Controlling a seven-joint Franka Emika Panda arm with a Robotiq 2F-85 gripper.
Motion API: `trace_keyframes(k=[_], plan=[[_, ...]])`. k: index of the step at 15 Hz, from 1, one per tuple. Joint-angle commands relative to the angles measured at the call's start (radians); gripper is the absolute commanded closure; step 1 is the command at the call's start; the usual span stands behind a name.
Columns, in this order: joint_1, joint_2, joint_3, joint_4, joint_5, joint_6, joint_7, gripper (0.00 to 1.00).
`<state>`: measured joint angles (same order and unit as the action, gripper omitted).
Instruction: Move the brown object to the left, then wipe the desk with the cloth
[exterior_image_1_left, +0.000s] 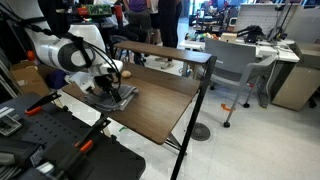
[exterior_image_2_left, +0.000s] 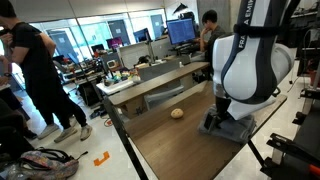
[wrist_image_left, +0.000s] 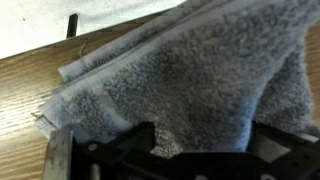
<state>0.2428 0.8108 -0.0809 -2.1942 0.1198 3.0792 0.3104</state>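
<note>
Cloth (wrist_image_left: 190, 75) sits bunched right under our gripper (exterior_image_2_left: 218, 117) on the desk (exterior_image_2_left: 165, 150); the jaws are open. The brown ball (exterior_image_2_left: 177, 113) lies apart beside it, so a wide wipe could knock it rolling off

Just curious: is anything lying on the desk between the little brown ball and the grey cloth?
No. In an exterior view, only bare wood of the desk separates the brown ball from the cloth.
</note>
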Motion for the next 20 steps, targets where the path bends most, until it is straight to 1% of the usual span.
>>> trace_keyframes(k=[1,5,9,11,13,14,16,17,20], plan=[[-0.041,-0.091,0.022,-0.089,0.003,0.02,-0.05,0.0],[-0.106,-0.164,0.074,-0.178,0.0,0.1,-0.092,0.0],[-0.112,-0.179,0.081,-0.196,-0.001,0.12,-0.099,0.0],[-0.103,-0.179,0.07,-0.196,-0.004,0.113,-0.097,0.0],[-0.023,-0.173,-0.012,-0.183,-0.016,0.051,-0.07,0.0],[0.001,-0.005,0.0,0.0,0.014,0.003,-0.014,0.0],[-0.029,-0.051,0.02,-0.053,0.014,0.04,-0.045,0.0],[-0.021,-0.052,0.009,-0.047,0.018,0.018,-0.036,0.0],[-0.036,-0.082,0.033,-0.084,0.015,0.058,-0.049,0.0]])
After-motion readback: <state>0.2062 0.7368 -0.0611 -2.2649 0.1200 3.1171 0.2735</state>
